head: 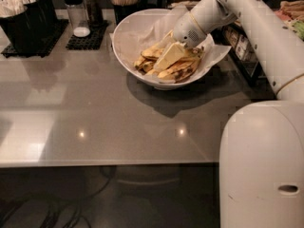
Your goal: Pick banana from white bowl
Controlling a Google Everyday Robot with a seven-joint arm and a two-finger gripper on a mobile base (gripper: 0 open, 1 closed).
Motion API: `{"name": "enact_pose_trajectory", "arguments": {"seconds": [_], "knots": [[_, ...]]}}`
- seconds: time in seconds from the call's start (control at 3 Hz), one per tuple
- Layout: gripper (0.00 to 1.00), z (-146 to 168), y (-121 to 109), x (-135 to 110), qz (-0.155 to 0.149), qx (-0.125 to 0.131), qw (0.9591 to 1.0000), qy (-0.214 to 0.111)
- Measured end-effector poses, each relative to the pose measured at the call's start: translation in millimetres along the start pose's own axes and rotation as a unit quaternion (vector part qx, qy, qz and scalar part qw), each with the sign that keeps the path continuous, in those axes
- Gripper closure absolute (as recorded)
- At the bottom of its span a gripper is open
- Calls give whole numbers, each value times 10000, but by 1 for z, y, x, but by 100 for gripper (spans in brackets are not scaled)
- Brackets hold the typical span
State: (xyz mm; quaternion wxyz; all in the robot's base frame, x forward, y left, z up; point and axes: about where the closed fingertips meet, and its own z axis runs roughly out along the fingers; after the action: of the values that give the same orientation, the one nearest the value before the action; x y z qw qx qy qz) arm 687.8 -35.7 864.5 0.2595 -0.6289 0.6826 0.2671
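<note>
white bowl (124, 38): 1 | gripper (167, 58): 1, inside white bowl | bananas (184, 68): several, heaped, count unclear | shakers (76, 12): 2, left of white bowl | black mats (88, 40): 2, left of white bowl
</note>
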Motion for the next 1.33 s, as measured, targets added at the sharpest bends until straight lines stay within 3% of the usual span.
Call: {"name": "enact_pose_trajectory", "arguments": {"seconds": [1.0, 1.33], "knots": [[100, 0, 0, 5, 101, 39, 9999, -73], [100, -6, 4, 6, 38, 139, 9997, -182]]}}
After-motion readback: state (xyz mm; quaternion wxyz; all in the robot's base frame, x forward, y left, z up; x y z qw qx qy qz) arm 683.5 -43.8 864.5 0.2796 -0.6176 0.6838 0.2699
